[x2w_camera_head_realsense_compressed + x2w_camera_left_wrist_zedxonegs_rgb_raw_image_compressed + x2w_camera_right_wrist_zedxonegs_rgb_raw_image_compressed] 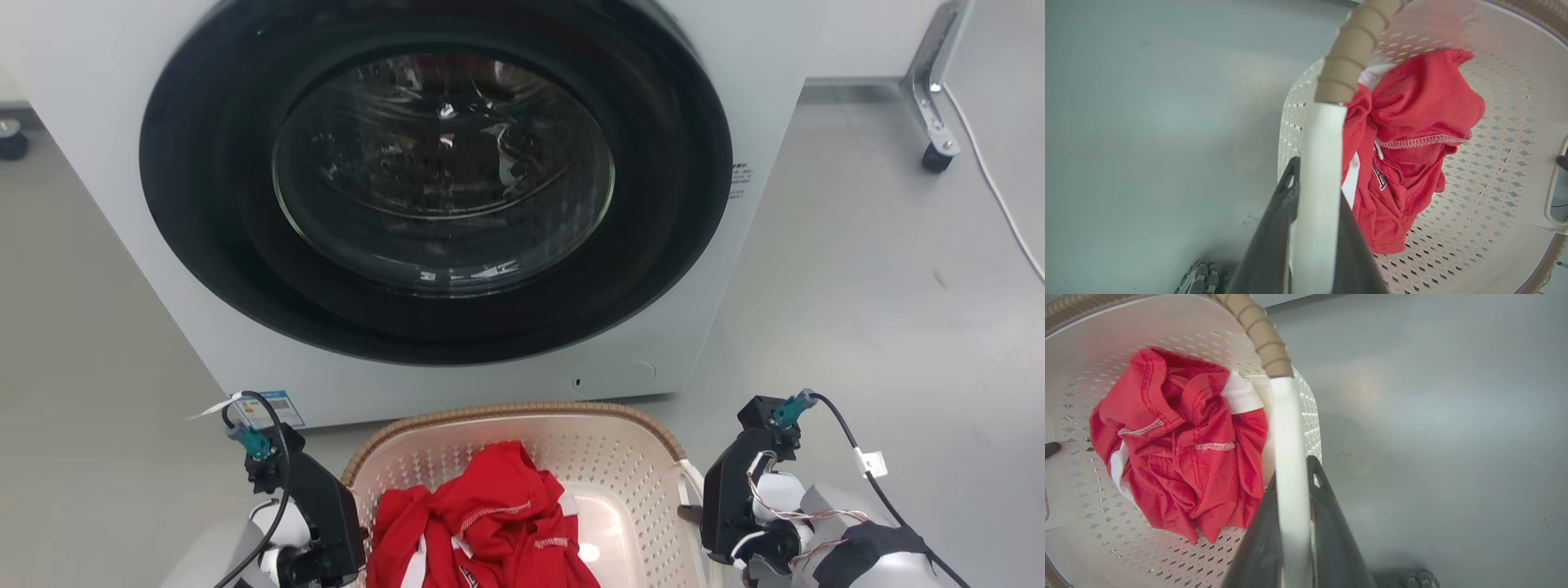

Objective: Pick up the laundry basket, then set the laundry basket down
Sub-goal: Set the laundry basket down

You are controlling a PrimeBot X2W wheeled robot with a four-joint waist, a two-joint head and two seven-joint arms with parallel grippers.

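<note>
Two dark-fingered grippers, the left gripper (1316, 183) and right gripper (1292, 473), clamp the smooth white handles (1319, 130) of the perforated, woven-rimmed laundry basket (522, 408), perhaps raised off the grey floor (857, 286) before the washing machine (735, 98).

The washing machine (441, 188) stands on the floor (882, 286), its door facing the robot. Directly before it, close to its lower front, is the laundry basket (620, 465). A garment (482, 523) lies inside, heaped toward the basket's left side. The left jaws clamp the basket's left handle (1316, 183), one finger on each side of it. The right jaws clamp the right handle (1290, 465) the same way. Behind the machine to its right, a wheeled stand leg (931, 90) rests on the floor, with a cable (992, 188) trailing just beside it.
</note>
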